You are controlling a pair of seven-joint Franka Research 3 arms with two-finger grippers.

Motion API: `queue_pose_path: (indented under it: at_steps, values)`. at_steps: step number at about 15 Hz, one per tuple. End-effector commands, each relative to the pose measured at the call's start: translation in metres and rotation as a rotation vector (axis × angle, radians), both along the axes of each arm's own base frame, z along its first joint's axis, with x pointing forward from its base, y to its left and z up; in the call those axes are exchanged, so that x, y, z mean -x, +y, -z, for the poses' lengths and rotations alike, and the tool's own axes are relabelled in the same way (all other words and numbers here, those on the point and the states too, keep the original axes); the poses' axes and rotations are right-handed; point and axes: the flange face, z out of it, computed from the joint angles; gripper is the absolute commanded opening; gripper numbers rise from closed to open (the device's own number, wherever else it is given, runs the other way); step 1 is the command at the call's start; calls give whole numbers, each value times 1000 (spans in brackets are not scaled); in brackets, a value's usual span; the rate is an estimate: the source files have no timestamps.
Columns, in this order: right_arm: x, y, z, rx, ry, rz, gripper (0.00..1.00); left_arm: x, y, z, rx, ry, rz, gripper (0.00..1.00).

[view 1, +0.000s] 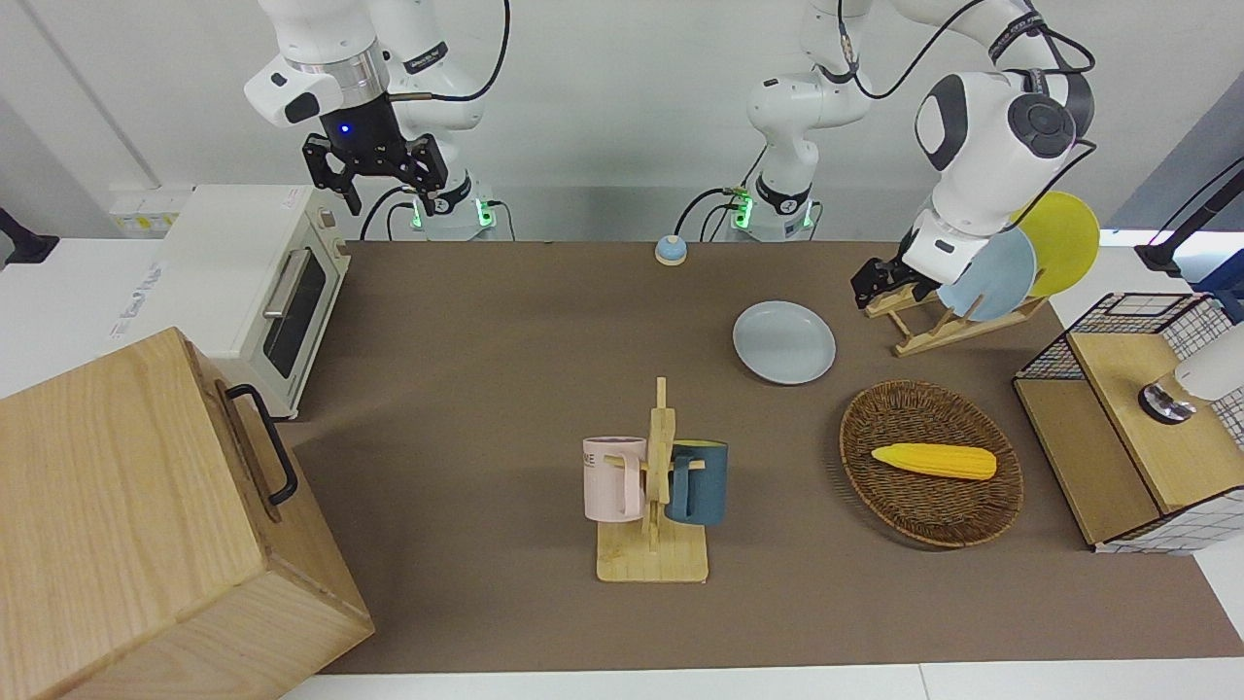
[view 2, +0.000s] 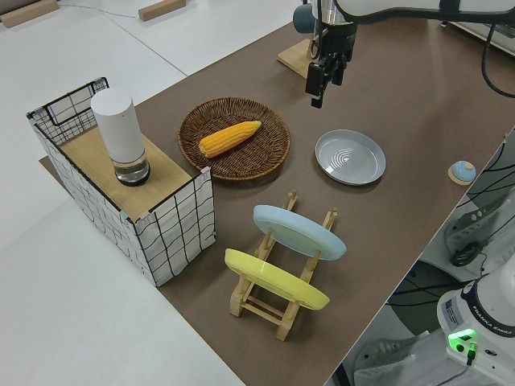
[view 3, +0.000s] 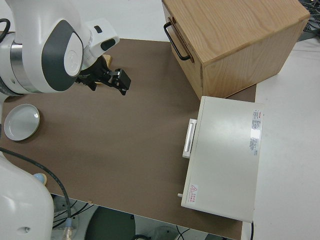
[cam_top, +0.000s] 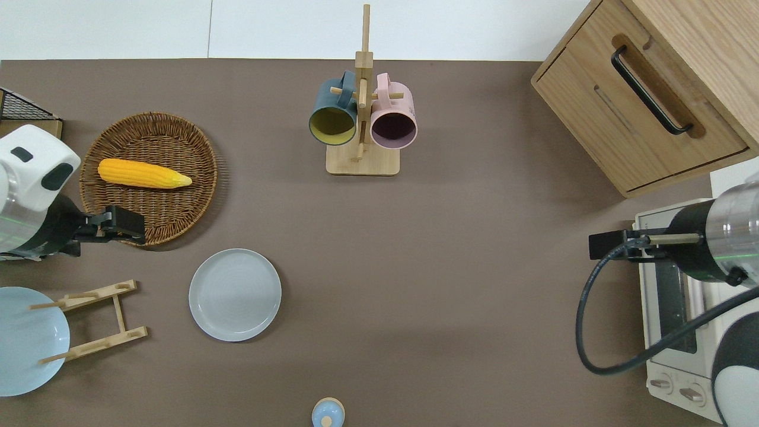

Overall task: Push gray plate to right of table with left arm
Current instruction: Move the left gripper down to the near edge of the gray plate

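The gray plate (view 1: 783, 341) lies flat on the brown table (view 1: 505, 331), also in the overhead view (cam_top: 235, 294) and the left side view (view 2: 349, 157). My left gripper (view 1: 875, 287) is open and empty and hangs in the air. In the overhead view it (cam_top: 127, 224) is over the wicker basket's rim, off the plate toward the left arm's end of the table. It also shows in the left side view (view 2: 319, 84). It does not touch the plate. My right arm (view 1: 374, 180) is parked, its gripper open.
A wicker basket (cam_top: 178, 213) holds a corn cob (cam_top: 144, 173). A wooden rack (view 1: 933, 326) holds a sky-blue plate (view 1: 996, 277) and a yellow plate (view 1: 1064, 238). A mug stand (cam_top: 362, 118), a wooden cabinet (cam_top: 646, 95), a toaster oven (view 1: 243, 282), a wire crate (view 1: 1127, 418) and a small blue knob (cam_top: 327, 413) also stand here.
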Motion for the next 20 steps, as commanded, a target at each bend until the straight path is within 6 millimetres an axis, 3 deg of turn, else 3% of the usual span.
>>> queue_pose_path:
  at_steps: [1,9,13,20]
  values:
    - [8,0,0,-9,3,20,996,13,11,24,-12,13,38,989]
    - [8,0,0,-9,3,20,996,31,22,97,6,13,53,987]
    - [8,0,0,-9,3,22,996,53,22,154,38,-13,40,985]
    - [8,0,0,-9,3,20,996,65,20,173,53,11,65,935]
